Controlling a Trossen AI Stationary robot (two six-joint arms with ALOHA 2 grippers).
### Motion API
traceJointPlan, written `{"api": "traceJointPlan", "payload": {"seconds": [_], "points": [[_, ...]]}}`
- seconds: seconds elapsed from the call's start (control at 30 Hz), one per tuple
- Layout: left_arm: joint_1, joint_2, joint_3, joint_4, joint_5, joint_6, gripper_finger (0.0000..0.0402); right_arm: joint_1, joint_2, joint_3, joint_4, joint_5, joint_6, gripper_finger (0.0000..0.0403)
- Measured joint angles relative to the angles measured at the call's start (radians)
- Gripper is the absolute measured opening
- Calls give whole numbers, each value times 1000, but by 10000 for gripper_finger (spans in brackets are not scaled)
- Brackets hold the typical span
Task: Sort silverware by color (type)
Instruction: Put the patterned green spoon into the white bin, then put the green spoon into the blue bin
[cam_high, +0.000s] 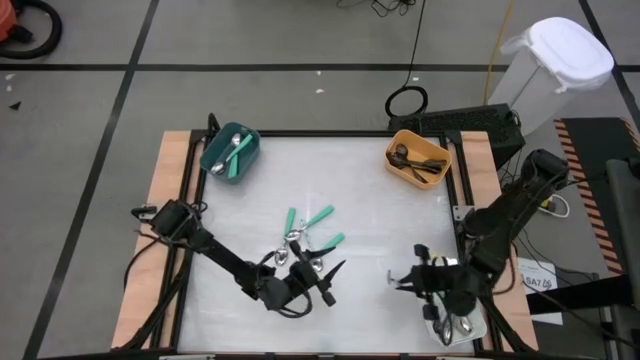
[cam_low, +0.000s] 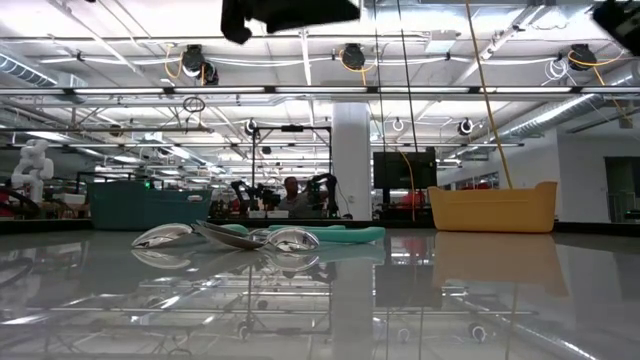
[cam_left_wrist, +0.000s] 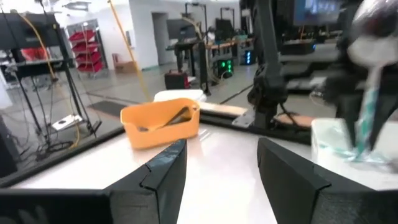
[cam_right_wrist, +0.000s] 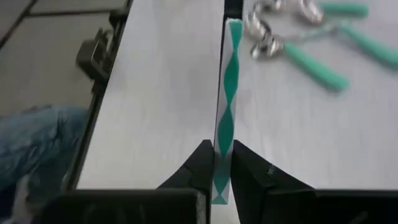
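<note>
A pile of silverware (cam_high: 305, 245), silver spoon bowls with teal-green handles, lies on the white table's middle; it also shows in the low view (cam_low: 250, 237). My left gripper (cam_high: 325, 287) hovers open just at the pile's near side, with nothing between its fingers (cam_left_wrist: 168, 174). My right gripper (cam_high: 398, 278) is near the table's right front, shut on a utensil with a teal-and-white twisted handle (cam_right_wrist: 225, 112). That utensil (cam_left_wrist: 367, 112) shows blurred in the left wrist view, beside a white bin (cam_left_wrist: 333, 143). My right gripper pinches the teal-and-white handle (cam_right_wrist: 222, 155) between its two fingers. The handle runs along the fingers and sticks out forward past their tips. The utensil is lifted clear of the table. Which end of the handle sits in the jaws cannot be told.
A teal bin (cam_high: 230, 152) with teal-handled spoons stands at the far left. An orange bin (cam_high: 418, 160) with dark utensils stands at the far right. A white bin (cam_high: 455, 325) with silver spoons sits at the near right corner. A black frame rims the table.
</note>
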Motion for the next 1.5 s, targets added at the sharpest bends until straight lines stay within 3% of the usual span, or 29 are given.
{"api": "traceJointPlan", "payload": {"seconds": [0.13, 0.27, 0.37, 0.53, 0.7, 0.87, 1.07, 1.27, 1.5], "points": [[21, 0, 0, -57, 7, -74, 195, 83, 0, 66, -157, -1, 125, 28], [41, -12, 0, -137, 77, -147, 195, 167, -1, 89, -267, -19, 274, 28], [56, -29, 25, -296, 131, -226, 195, 237, 0, 91, -301, -40, 411, 28], [95, -31, 194, -827, 181, -424, 195, 342, 6, 91, -383, -62, 651, 31], [143, -32, 418, -1471, 206, -766, 195, 411, 29, 91, -436, -130, 841, 31], [183, -33, 532, -1856, 239, -932, 195, 445, 78, 91, -468, -212, 956, 33], [229, -31, 537, -2025, 334, -984, 195, 463, 124, 91, -480, -287, 1024, 35], [246, -31, 537, -2058, 343, -998, 195, 471, 136, 91, -479, -290, 1063, 38], [251, -31, 537, -2250, 345, -1151, 195, 472, 136, 91, -472, -336, 1060, 89]]}}
